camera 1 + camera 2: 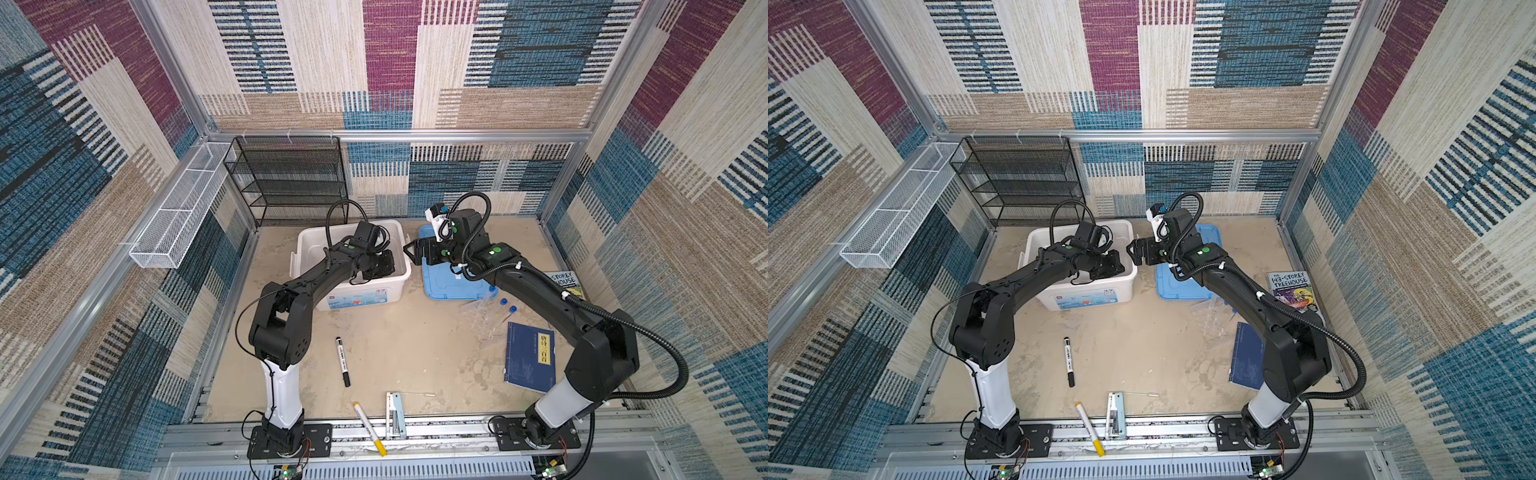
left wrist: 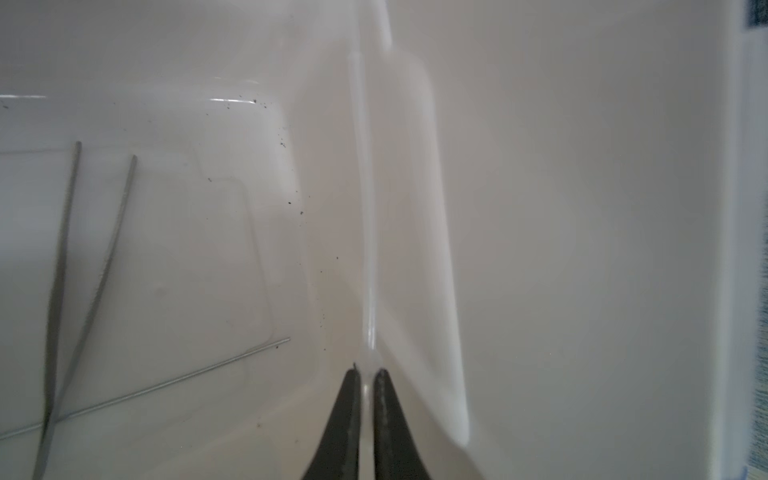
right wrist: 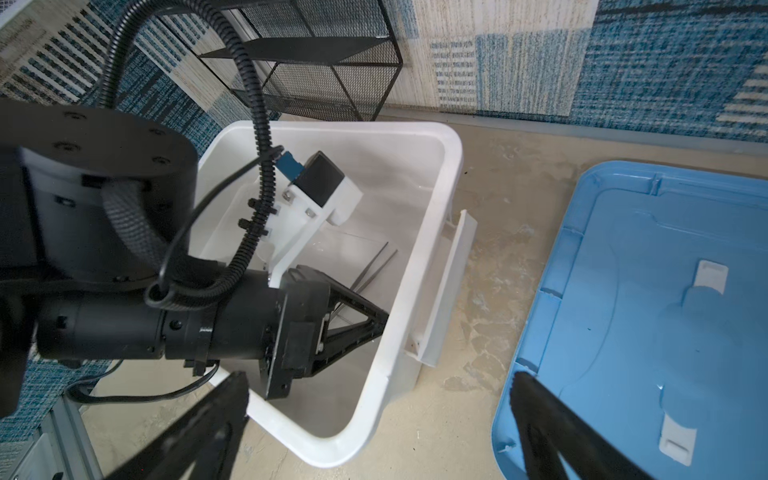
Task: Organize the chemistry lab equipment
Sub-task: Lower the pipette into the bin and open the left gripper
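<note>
Overhead, in both top views, my left tool (image 1: 380, 266) sits down inside the white bin (image 1: 361, 291), while my right tool (image 1: 410, 251) hangs between the bin and the blue lid (image 1: 444, 289). Blue-capped test tubes (image 1: 503, 301) and the clear tube rack (image 1: 483, 325) lie on the worktop (image 1: 415, 353) near the blue book (image 1: 530, 357).

From the left wrist, my left tool (image 2: 365, 376) is pinched shut on a thin clear rod (image 2: 366, 249) running up the bin's corner; metal tweezers (image 2: 62, 291) lie on the bin floor.

From the right wrist, my right tool (image 3: 378, 378) is spread wide, holding nothing.
</note>
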Robot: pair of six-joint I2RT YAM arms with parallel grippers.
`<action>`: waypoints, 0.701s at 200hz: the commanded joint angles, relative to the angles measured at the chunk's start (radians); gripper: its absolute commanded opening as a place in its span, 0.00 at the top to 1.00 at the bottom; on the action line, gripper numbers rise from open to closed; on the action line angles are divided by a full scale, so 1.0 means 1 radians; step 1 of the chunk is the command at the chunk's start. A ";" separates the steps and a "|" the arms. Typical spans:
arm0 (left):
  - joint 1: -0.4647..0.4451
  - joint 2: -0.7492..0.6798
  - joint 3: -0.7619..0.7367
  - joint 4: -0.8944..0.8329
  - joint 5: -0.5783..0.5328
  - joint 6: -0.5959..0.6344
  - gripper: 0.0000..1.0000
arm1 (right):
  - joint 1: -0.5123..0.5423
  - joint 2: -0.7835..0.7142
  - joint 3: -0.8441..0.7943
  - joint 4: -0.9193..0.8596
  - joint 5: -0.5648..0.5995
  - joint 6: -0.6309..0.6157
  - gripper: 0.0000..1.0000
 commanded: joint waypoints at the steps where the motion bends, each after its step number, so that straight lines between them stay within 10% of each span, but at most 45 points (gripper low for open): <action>1: 0.000 0.020 0.018 0.033 0.038 -0.027 0.89 | 0.000 0.014 0.015 0.001 0.024 -0.018 0.00; 140: 0.002 0.152 0.056 0.017 0.020 -0.011 0.84 | 0.000 0.054 -0.004 0.011 -0.002 -0.012 0.00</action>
